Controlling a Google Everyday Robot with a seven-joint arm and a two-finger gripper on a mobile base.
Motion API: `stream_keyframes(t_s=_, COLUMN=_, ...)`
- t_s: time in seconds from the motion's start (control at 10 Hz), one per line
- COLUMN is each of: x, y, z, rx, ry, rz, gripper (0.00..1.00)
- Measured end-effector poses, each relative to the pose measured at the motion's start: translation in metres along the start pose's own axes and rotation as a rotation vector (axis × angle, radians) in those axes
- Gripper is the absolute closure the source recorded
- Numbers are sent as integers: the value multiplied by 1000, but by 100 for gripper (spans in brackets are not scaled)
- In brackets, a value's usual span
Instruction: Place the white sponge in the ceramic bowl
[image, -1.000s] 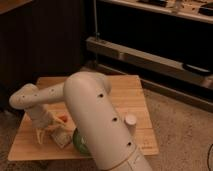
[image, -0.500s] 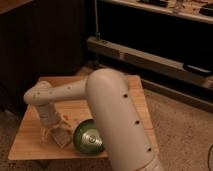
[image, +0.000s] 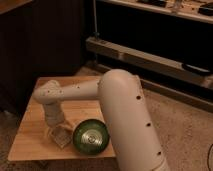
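Observation:
The ceramic bowl (image: 90, 136), dark green and glossy with a lighter ribbed centre, stands near the front edge of the small wooden table (image: 30, 136). My white arm crosses the table from the right, bends at an elbow at the left and comes down to the gripper (image: 58, 133), which sits low over the table just left of the bowl. A small pale shape at the gripper's tip, next to the bowl's left rim, may be the white sponge (image: 64, 140). I cannot tell it apart from the gripper.
A dark cabinet (image: 45, 35) stands behind the table at the left. A long low shelf (image: 150, 57) runs along the back right. Carpet (image: 185, 130) lies to the right of the table. My bulky arm segment (image: 125, 115) hides the table's right part.
The arm has swung away from the view, uncovering the whole bowl. The gripper has shifted to the right, closer to the bowl's left rim.

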Motion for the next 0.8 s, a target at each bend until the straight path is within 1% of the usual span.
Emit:
stream_keyframes(t_s=0.2, x=3, y=-5, z=6, rx=-19, ry=-48, rz=-21, gripper=20)
stream_keyframes(t_s=0.3, x=3, y=-3, z=9, rx=-25, ry=-68, rz=-20, gripper=20)
stream_keyframes(t_s=0.4, x=4, y=-2, z=13, rx=-32, ry=-99, rz=-22, gripper=20)
stream_keyframes(t_s=0.5, x=5, y=-6, z=16, rx=-35, ry=-116, rz=-29, gripper=20)
stream_keyframes(t_s=0.8, x=6, y=-3, z=22, rx=-44, ry=-161, rz=-30, gripper=20)
